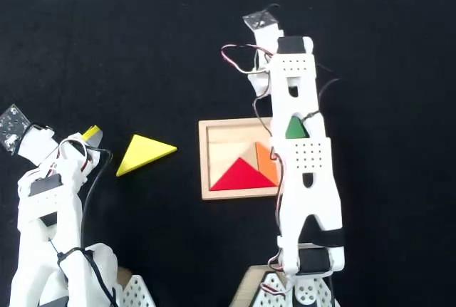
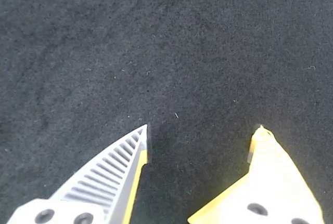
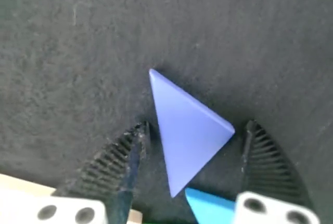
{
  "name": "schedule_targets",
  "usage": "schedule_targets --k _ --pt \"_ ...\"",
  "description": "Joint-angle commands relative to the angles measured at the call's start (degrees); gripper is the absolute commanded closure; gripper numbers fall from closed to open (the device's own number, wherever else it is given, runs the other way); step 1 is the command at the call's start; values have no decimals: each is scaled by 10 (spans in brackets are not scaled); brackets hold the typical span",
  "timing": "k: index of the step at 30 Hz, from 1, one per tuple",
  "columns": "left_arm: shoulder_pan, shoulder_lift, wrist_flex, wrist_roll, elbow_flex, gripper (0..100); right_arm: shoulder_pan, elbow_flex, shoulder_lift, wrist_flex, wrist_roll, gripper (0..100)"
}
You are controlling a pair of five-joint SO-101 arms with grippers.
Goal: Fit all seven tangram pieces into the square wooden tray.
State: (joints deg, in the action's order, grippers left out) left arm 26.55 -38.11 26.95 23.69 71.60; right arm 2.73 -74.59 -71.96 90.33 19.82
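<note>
My right gripper (image 3: 195,128) is open with one finger on either side of a purple triangle (image 3: 187,125) that lies flat on the black cloth; a small gap shows on both sides. A blue piece (image 3: 208,207) lies just in front of the triangle. The square wooden tray (image 1: 214,132) holds a red triangle (image 1: 242,177) and an orange piece (image 1: 265,161); a green triangle (image 1: 296,129) shows through the right arm (image 1: 303,164), which stretches over the tray's right side. A yellow triangle (image 1: 142,153) lies left of the tray. My left gripper (image 2: 203,128) is open over bare cloth, just left of the yellow triangle.
Black cloth (image 1: 142,58) covers the whole table. Both arm bases (image 1: 128,289) stand at the near edge. A wooden corner (image 3: 15,183) of the tray shows beside my right gripper's finger. Cables (image 1: 246,61) hang off the right arm's wrist.
</note>
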Motion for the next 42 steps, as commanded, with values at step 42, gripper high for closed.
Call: schedule_targets --k 42 --pt "-6 -9 -10 2 -5 690 0 -73 92 110 75 815"
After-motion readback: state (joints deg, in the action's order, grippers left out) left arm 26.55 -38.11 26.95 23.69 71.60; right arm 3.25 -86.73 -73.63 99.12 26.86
